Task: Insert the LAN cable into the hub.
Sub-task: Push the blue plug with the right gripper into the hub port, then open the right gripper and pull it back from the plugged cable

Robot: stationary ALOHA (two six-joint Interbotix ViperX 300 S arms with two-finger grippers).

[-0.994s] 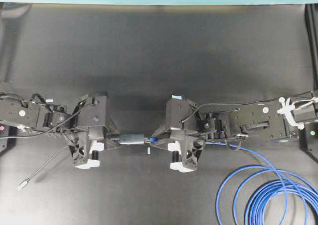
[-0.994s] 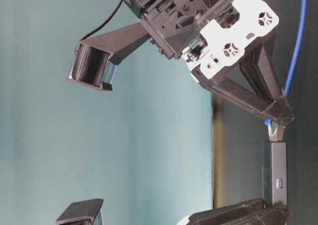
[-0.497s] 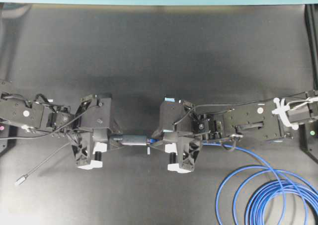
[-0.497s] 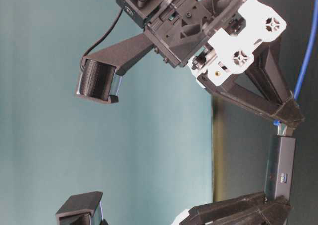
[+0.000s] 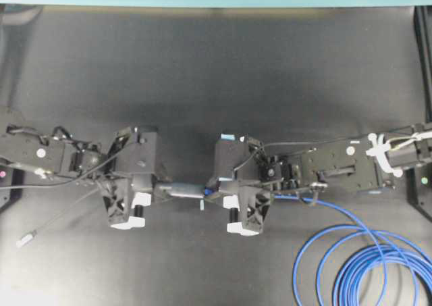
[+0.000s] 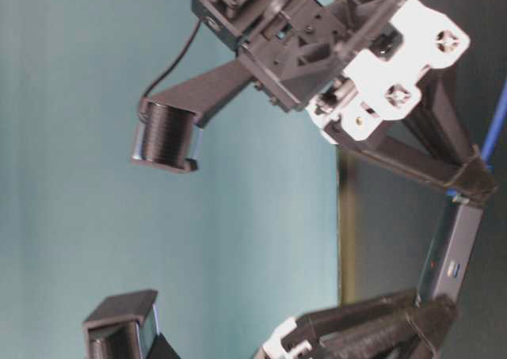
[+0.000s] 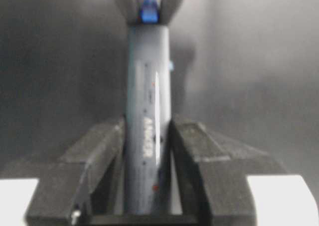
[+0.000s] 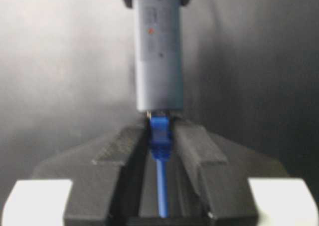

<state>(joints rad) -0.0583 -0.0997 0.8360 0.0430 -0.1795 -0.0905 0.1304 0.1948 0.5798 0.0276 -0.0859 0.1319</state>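
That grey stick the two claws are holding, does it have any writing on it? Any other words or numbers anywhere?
"ANKER": printed lengthwise on the hub, read in the left wrist view, where the left gripper clamps it.
Small marks on the hub's other face, in the right wrist view: too blurred to read.
Small blue mark on the hub's side, table-level view: too small to read.
LAN cable in the right gripper: no text visible.

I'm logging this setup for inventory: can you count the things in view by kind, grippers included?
Grippers: 2 (left gripper, right gripper)
Hubs: 1 (hub, with its grey cord)
LAN cables: 1 (LAN cable, blue, partly coiled)
Total: 4
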